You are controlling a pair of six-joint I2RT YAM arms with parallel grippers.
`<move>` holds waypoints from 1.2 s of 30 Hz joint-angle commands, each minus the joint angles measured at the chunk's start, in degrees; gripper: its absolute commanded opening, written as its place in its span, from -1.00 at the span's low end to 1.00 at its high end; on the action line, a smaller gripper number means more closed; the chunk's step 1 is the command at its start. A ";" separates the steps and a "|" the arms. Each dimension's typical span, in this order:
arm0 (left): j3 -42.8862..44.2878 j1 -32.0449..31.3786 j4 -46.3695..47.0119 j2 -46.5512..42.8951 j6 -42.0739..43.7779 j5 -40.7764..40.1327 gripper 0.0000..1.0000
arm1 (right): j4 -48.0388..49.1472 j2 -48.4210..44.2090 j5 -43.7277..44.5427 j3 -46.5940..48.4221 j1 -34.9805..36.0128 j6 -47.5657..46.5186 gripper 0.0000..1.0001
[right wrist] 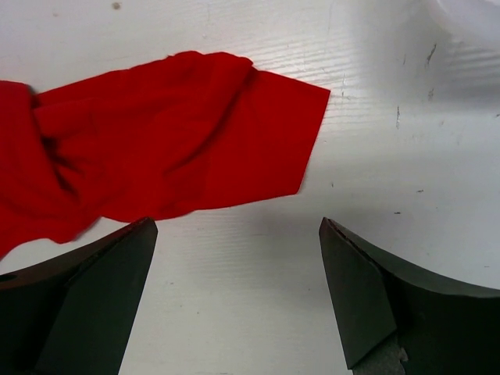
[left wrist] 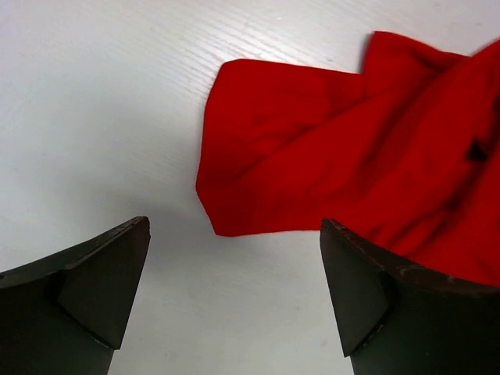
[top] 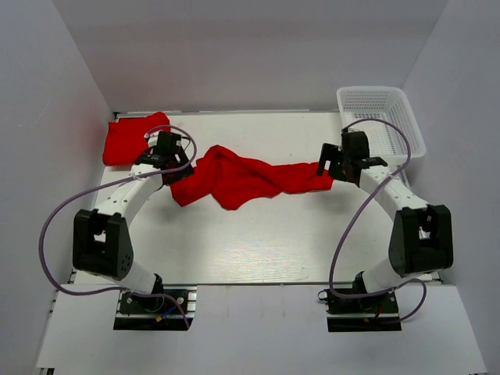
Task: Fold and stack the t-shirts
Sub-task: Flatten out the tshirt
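A bright red t-shirt [top: 242, 180] lies crumpled and stretched out lengthwise across the middle of the white table [top: 258, 250]. A second red t-shirt [top: 133, 139] lies flatter at the back left corner. My left gripper [top: 170, 160] hovers at the stretched shirt's left end, open, with only bare table between its fingers; in the left wrist view a corner of the shirt [left wrist: 336, 156] lies just ahead of the left gripper [left wrist: 233, 226]. My right gripper [top: 332, 166] stands open at the shirt's right end. In the right wrist view that end of the shirt [right wrist: 172, 141] lies ahead and left of the right gripper [right wrist: 238, 223].
A white plastic mesh basket [top: 380, 117] stands at the back right corner, just behind the right arm. White walls close in the table on the left, back and right. The left arm's cable loops out over the table's left side; the right arm's loops inward over the table.
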 commanded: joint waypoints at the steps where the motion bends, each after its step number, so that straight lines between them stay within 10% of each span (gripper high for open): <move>1: -0.66 2.55 2.68 2.91 -2.03 1.54 1.00 | 2.55 3.31 0.74 0.57 -1.18 1.77 0.81; 14: -6.02 6.86 14.99 13.64 -4.05 10.24 0.58 | 3.26 13.51 -2.77 4.44 -3.56 2.65 0.81; 18: -6.02 6.86 16.40 18.64 -4.05 12.71 0.18 | 3.61 13.69 -3.48 4.35 -4.08 3.00 0.81; 22: -4.00 6.86 15.18 21.47 -2.73 13.33 -1.00 | 3.70 13.95 -3.22 4.70 -4.44 2.30 0.81; 36: -8.65 6.86 19.13 11.45 0.61 12.62 -1.00 | 8.52 16.85 1.60 5.50 -4.00 8.80 0.81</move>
